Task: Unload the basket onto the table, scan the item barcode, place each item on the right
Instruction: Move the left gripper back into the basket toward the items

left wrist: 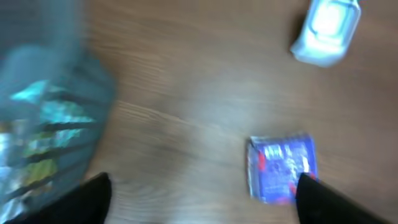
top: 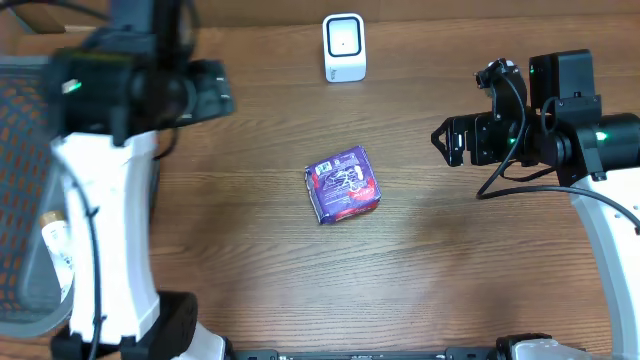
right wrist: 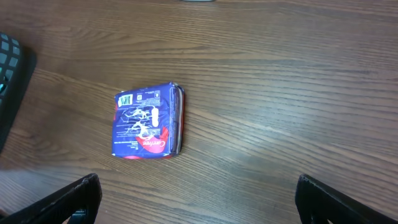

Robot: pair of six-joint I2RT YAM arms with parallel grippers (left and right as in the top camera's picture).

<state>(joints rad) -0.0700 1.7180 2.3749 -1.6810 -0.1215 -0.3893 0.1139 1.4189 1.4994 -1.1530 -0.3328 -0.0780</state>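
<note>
Item: the purple packet (top: 342, 183) lies flat about mid-bench (top: 250, 280), with neither arm touching it. The white scanner (top: 344, 47) stands upright at the far edge, well apart from the packet. Nothing is lifted, so I judge the scan not yet begun.

Risks, as I read them:
- The packet is low and flat. A pinch from above could skid it along the wood instead of lifting it, or catch only the wrapper edge so that it droops.
- The right wrist view shows a small pale label panel on the upper face, but I cannot tell whether that is the barcode. If the code is underneath, presenting the packet as it lies should give no read.
- The left wrist view is smeared, so I would not trust it for lining up a grasp.
- The arms flank the packet. Sending both to centre invites a collision.
- The mesh basket (top: 20, 200) sits just beside the left arm, and a wide swing could clip it.
- The scanner is freestanding, so a close pass could tip it.

Left end effector (left wrist: 202, 202): fingers spread wide, nothing between them, touching nothing.
Right end effector (right wrist: 199, 202): fully spread, empty and off the bench, with the packet ahead of it.
</note>
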